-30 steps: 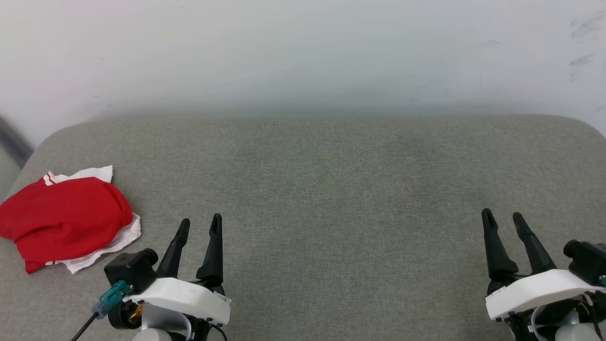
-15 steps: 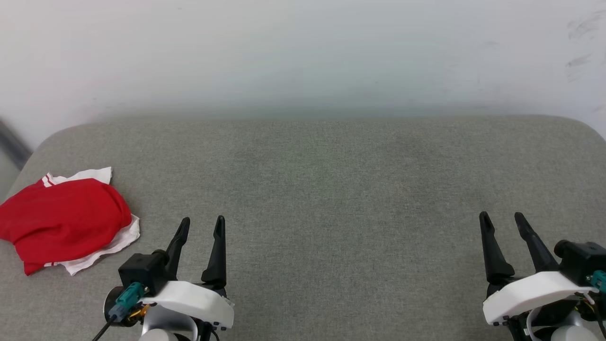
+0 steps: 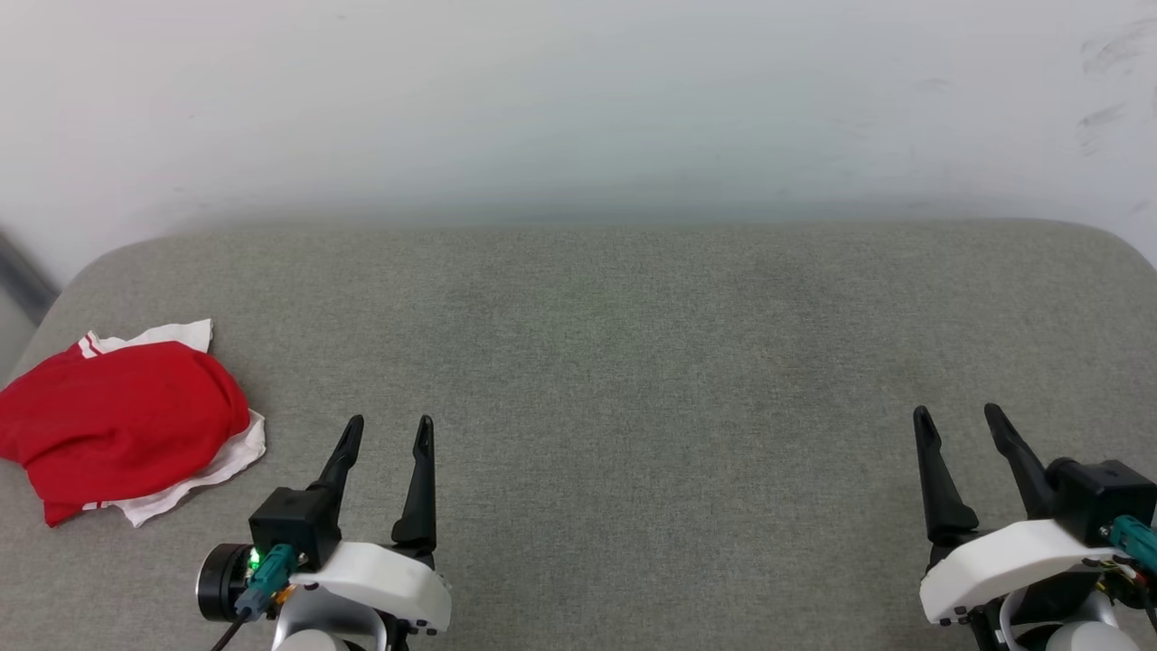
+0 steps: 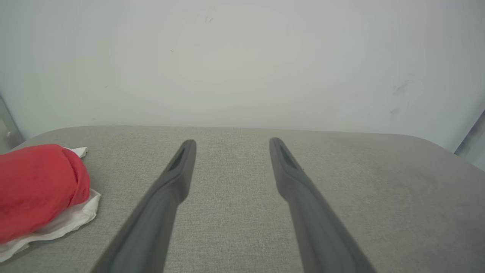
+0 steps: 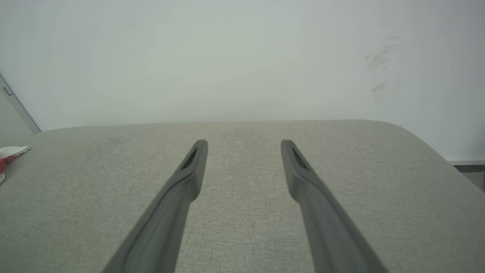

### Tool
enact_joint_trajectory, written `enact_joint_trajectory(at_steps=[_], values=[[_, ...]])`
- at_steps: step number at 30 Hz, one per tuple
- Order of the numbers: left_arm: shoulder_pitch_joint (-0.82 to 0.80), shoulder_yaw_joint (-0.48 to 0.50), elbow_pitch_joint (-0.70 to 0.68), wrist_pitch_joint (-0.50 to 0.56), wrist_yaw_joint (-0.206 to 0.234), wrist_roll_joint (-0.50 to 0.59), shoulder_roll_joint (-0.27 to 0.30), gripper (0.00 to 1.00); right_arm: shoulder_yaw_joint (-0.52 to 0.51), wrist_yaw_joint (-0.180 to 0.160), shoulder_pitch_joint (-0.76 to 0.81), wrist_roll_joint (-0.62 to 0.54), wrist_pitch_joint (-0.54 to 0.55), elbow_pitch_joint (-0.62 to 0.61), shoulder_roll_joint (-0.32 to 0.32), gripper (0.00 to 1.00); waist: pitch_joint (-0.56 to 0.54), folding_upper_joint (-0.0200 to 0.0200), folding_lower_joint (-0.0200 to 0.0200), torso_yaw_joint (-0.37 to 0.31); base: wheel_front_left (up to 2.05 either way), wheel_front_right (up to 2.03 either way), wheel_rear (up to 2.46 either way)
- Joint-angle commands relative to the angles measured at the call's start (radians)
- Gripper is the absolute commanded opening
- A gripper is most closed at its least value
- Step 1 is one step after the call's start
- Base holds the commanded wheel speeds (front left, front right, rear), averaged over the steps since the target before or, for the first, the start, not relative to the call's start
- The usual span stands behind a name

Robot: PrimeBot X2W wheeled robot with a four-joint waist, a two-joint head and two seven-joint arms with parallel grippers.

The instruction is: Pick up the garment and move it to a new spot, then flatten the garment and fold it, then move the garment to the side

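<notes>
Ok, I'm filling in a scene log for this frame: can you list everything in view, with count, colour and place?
garment: one, red with white parts and striped trim, bunched at the left edge of the padded surface, left of the left gripper and apart from it
padded surface: one, grey fabric, rounded far corners, spans the head view
wall: one, whitish, behind the surface
scuff marks: a few, dark, upper right of the wall
left gripper: one, dark fingers on a white body, lower left, open, holding nothing
right gripper: one, same colours, lower right, open, holding nothing

Left pincer (image 3: 390, 421) agape; right pincer (image 3: 956, 411) — likewise
</notes>
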Motion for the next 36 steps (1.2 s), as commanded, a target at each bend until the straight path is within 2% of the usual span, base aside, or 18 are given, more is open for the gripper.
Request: enact_joint_trajectory(at_steps=[1,14,20,27,36], values=[[-0.009,0.001,0.001,-0.008,0.002,0.019,-0.003,1.0,-0.003,0.0,0.0,-0.024,-0.007,-0.009,0.003,1.0,0.0,0.0,-0.0001,0.0,0.0,0.0,0.0],[-0.013,0.013,0.033,-0.031,0.004,0.088,-0.017,1.0,-0.01,0.0,0.001,-0.079,-0.019,-0.008,0.006,1.0,0.002,0.0,-0.0001,0.004,0.0,0.0,0.0],[-0.019,0.021,0.053,-0.041,0.009,0.11,-0.031,1.0,-0.007,0.0,0.015,-0.099,-0.025,-0.018,0.007,1.0,0.001,0.0,-0.0001,0.036,0.0,0.0,0.0],[-0.029,0.043,0.067,-0.052,0.023,0.142,-0.04,1.0,0.037,0.0,0.024,-0.117,-0.018,-0.053,0.007,1.0,0.009,0.0,-0.0001,0.131,0.0,0.0,0.0],[-0.018,0.109,0.057,-0.051,0.033,0.129,-0.03,1.0,0.09,0.0,0.034,-0.081,0.002,-0.108,0.007,1.0,0.015,0.0,-0.0001,0.287,0.0,0.0,0.0]])
